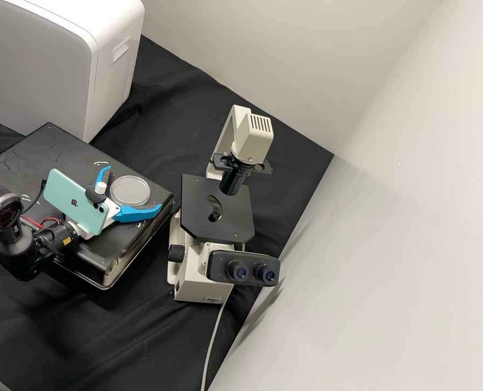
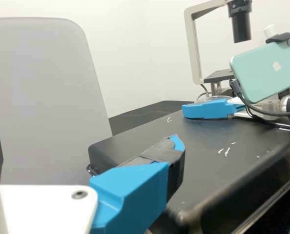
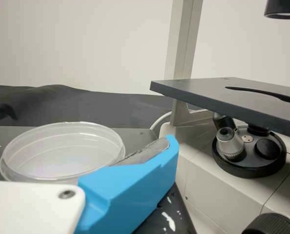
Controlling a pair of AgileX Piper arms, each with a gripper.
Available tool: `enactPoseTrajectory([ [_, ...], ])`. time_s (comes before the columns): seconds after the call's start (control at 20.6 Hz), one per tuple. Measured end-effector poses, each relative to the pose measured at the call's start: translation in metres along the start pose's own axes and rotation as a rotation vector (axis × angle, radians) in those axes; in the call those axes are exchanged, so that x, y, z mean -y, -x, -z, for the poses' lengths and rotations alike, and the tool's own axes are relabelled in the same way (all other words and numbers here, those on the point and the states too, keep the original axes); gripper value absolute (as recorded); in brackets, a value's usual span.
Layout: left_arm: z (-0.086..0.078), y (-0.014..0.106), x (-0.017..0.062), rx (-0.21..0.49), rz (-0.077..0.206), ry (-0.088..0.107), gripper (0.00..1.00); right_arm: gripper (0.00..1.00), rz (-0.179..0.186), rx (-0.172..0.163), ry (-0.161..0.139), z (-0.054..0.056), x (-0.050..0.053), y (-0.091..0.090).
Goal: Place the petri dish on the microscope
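Right pincer (image 1: 134, 188) apart, straddling petri dish (image 3: 57, 148); wrist view: objectives (image 3: 230, 141) under microscope stage (image 3: 233, 100); left pincer (image 2: 84, 146) apart.

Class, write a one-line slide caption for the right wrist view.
Right gripper open around the petri dish, microscope stage close alongside.

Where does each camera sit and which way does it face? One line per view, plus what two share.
High view: fixed above the bench, looking down on microscope, black case and right gripper at the petri dish.
Left wrist view: low beside the case, facing the microscope; open left gripper in front.
Right wrist view: over the case, facing petri dish and stage; own gripper in front.
Shared: both wrist views show the microscope.
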State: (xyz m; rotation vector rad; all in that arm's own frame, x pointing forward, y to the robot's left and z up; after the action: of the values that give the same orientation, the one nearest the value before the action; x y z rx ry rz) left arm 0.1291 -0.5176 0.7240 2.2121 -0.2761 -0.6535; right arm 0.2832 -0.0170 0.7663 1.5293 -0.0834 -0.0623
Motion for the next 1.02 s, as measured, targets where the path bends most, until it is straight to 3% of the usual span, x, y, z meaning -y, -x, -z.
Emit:
enactPoseTrajectory([
  [0.29,0.0026,-0.0006,-0.0003,-0.012,-0.002,0.001,1.0,1.0,0.0,0.0,0.0,0.0,0.0,0.0],
  [0.34,0.0026,-0.0006,-0.0003,-0.012,-0.002,0.002,1.0,0.0,0.0,0.0,0.0,0.0,0.0,0.0],
  [0.73,0.0026,-0.0006,-0.0003,-0.012,-0.002,0.002,1.0,0.0,0.0,0.0,0.0,0.0,0.0,0.0],
  [1.02,0.0026,-0.0006,-0.0003,-0.012,-0.002,0.002,1.0,0.0,0.0,0.0,-0.016,-0.0002,-0.0002,0.0],
])
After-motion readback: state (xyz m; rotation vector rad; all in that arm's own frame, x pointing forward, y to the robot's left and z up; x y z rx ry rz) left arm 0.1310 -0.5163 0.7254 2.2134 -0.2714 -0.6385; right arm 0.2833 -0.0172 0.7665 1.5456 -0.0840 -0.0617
